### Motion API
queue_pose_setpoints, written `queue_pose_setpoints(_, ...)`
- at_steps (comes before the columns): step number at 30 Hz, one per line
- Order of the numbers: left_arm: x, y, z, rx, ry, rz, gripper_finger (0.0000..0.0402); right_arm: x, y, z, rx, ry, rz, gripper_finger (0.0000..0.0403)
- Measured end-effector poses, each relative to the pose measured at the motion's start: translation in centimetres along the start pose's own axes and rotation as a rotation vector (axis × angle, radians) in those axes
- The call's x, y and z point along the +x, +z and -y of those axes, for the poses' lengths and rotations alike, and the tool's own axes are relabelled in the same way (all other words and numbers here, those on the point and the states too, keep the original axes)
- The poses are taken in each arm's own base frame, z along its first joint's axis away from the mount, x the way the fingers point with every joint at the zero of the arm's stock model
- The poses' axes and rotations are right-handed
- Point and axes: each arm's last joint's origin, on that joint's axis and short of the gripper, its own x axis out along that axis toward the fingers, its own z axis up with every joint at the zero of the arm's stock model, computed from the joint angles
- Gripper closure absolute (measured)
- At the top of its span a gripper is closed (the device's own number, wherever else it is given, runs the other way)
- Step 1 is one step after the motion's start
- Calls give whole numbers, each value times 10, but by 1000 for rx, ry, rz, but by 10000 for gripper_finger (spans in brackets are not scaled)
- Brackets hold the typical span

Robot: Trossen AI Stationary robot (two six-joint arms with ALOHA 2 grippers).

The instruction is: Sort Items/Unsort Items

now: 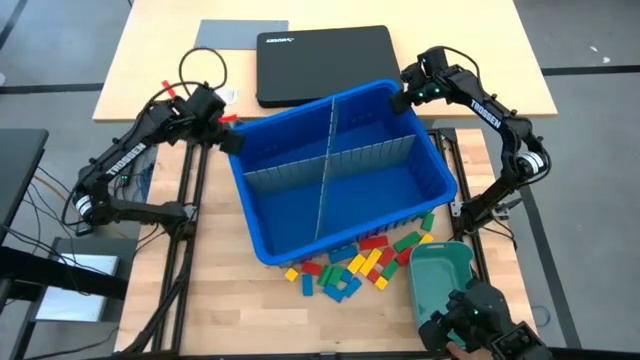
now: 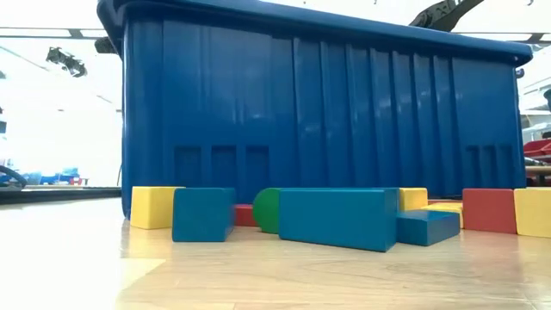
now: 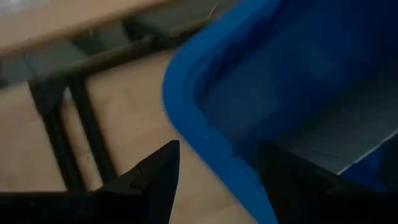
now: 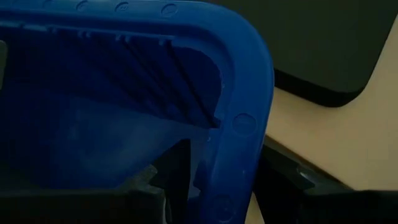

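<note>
Several small red, yellow, green and blue blocks (image 1: 360, 265) lie loose on the table by its near edge, also seen in the low view (image 2: 336, 215). Right behind them stands a big blue bin (image 1: 340, 170) with grey dividers inside and no blocks in it. My left gripper (image 3: 217, 180) is open at the bin's far-left corner, with one finger on either side of the rim. My right gripper (image 4: 230, 180) is part open around the rim at the bin's far-right corner. My left gripper straddles the rim at the bin's far-left corner (image 3: 205, 143), slanting down from the table's left; I cannot tell whether a finger touches it. My right gripper straddles the rim at the far-right corner (image 4: 239, 124), one finger inside the bin and one outside, slanting down from the far right.
A closed black laptop (image 1: 325, 62) and a grey sheet (image 1: 240, 35) lie on the far table behind the bin. A teal-green tray (image 1: 440, 275) sits at the near right beside the blocks, with a dark device (image 1: 480, 320) just nearer than it.
</note>
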Motion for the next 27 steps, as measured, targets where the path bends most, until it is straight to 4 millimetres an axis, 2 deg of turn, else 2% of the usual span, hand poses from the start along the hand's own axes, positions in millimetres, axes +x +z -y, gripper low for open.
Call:
queue_pose_setpoints(9, 25, -29, -7, -106, -25, -25, 183, -1, 0, 0, -17, -2, -2, 249)
queue_pose_setpoints(12, 37, -33, -5, -135, -108, 15, 183, -1, 0, 0, -21, 0, -2, 249)
queue_pose_setpoints(18, 64, -40, -4, -153, -145, 46, 183, -1, -1, 0, -17, 1, -13, 249)
queue_pose_setpoints(22, 73, -36, -1, -162, -198, 111, 183, -2, -3, 1, -10, -8, -28, 249)
queue_pose_setpoints(27, 64, -15, 3, -144, -259, 269, 183, -6, 1, 4, 18, -58, 5, 250)
